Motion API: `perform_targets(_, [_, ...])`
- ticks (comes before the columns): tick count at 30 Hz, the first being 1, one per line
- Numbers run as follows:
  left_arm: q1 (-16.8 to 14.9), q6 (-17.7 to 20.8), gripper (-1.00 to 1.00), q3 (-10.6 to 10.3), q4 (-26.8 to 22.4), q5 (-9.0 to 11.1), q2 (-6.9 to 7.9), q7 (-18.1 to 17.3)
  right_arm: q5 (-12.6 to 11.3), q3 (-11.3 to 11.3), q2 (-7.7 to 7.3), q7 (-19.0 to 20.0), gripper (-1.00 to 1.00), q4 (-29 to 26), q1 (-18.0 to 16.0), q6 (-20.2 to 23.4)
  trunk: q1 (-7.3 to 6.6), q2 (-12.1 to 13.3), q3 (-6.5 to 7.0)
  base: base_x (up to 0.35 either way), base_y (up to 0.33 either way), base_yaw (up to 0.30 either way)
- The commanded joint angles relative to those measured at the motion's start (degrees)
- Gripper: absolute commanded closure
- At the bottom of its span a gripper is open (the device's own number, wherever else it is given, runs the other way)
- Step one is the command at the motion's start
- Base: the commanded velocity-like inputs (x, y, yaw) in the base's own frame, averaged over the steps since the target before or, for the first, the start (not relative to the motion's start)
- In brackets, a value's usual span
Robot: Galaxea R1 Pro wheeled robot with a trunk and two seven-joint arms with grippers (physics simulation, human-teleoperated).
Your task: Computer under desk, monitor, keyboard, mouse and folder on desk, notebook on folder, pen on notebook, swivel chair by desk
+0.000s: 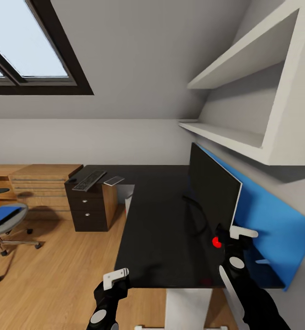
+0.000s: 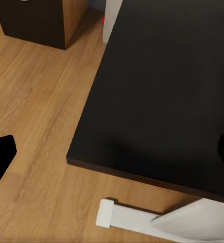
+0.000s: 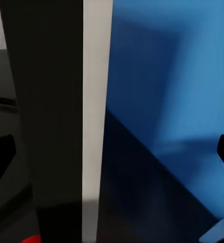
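The monitor point(image 1: 214, 188) stands on the black desk point(image 1: 157, 229), close to the wall. My right gripper point(image 1: 230, 236) is open at its near edge, and the right wrist view has the screen's white edge point(image 3: 96, 116) between the spread fingers. My left gripper point(image 1: 117, 280) hangs open over the desk's near left corner point(image 2: 142, 126). The keyboard point(image 1: 89, 180) and grey notebook point(image 1: 114, 180) lie on the desk's far left end. The blue folder point(image 1: 3, 214) rests on the swivel chair point(image 1: 1, 229). The computer point(image 2: 112, 20) sits under the desk. The mouse is beside the keyboard; the pen is out of view.
A dark three-drawer unit point(image 1: 90, 206) stands under the desk's far end, beside a light wooden cabinet point(image 1: 44, 183). A blue wall panel point(image 1: 271, 220) and white shelves point(image 1: 235, 133) lie right of the monitor. A white desk leg point(image 2: 142, 217) is below the near corner.
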Motion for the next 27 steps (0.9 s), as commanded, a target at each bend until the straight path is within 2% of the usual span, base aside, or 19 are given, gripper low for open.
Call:
perform_targets(1, [-0.04, 0.22, -1.0, -0.12, -0.09, 0.34, 0.01, 0.4, -0.39, 0.24, -0.09, -0.48, -1.0, -0.08, -0.04, 0.29, 0.0, -0.05, -0.07, -0.051, -0.185, 0.0])
perform_targets(16, [-0.03, 0.21, -1.0, -0.05, -0.09, 0.41, 0.0, 0.4, -0.39, 0.24, -0.09, -0.48, -1.0, -0.08, -0.04, 0.29, 0.0, -0.05, -0.07, -0.012, -0.022, 0.0])
perform_targets(27, [-0.04, 0.19, -1.0, -0.05, -0.09, 0.43, 0.01, 0.4, -0.43, 0.32, -0.03, -0.48, -1.0, -0.08, -0.04, 0.29, 0.0, -0.05, -0.07, -0.275, 0.0, 0.0])
